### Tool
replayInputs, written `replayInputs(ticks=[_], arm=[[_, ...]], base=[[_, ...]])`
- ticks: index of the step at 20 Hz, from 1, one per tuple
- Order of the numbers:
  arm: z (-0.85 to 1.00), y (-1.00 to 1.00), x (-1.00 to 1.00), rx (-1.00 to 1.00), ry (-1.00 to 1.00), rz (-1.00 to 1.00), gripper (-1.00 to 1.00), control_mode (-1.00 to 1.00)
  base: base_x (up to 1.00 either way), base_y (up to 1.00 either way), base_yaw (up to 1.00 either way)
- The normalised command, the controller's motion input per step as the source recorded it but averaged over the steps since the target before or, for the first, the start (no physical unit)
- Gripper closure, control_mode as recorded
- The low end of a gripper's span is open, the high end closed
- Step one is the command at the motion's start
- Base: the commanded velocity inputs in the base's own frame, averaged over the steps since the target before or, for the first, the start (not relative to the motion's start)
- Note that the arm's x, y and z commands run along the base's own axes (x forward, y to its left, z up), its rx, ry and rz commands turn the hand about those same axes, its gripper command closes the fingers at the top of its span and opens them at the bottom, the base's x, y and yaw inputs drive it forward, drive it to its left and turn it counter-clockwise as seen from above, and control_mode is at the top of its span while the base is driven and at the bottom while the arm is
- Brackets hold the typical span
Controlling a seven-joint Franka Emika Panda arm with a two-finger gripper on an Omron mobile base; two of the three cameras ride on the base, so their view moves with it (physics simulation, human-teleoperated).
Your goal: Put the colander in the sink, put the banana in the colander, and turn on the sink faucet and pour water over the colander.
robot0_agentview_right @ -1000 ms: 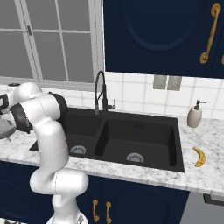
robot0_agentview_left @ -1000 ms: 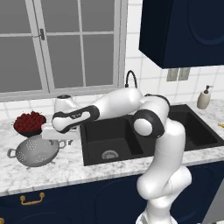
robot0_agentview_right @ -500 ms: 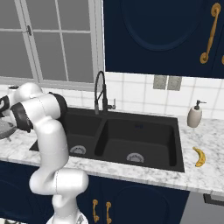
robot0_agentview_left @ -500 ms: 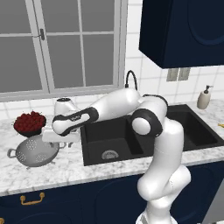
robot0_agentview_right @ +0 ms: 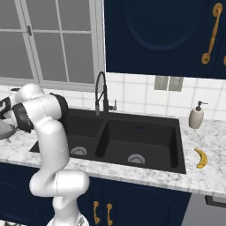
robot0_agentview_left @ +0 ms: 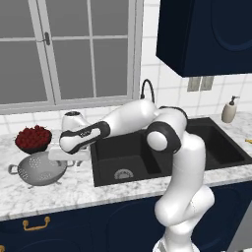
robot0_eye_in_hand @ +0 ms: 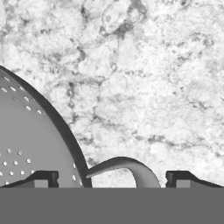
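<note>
Reaching for the colander (robot0_eye_in_hand: 30, 144): gripper (robot0_eye_in_hand: 113, 178) is hanging wide open, empty, straddling its handle (robot0_eye_in_hand: 124, 168); next, descending and closing.

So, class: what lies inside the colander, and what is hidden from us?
The colander shows a bare pierced wall with no banana in it; the banana lies on the counter beyond the sink. The gripper covers the bowl's back right edge.

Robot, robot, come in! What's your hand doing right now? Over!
Gripper open, straddling round silver pierced colander's loop handle. Colander on white marble counter, not yet in black sink. Nothing blocking.
</note>
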Motion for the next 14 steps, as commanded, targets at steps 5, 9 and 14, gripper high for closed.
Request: replayInputs(ticks=[5,9,14], arm=[[0.0,0.07,0.0,0.0,0.0,0.0,1.0,-1.0],[-0.01,0.04,0.0,0.0,0.0,0.0,1.0,-1.0],[0.05,-0.28,-0.11,0.0,0.0,-0.04,1.0,-1.0]], base=[[0.0,0.0,0.0],[0.0,0.0,0.0],[0.0,0.0,0.0]])
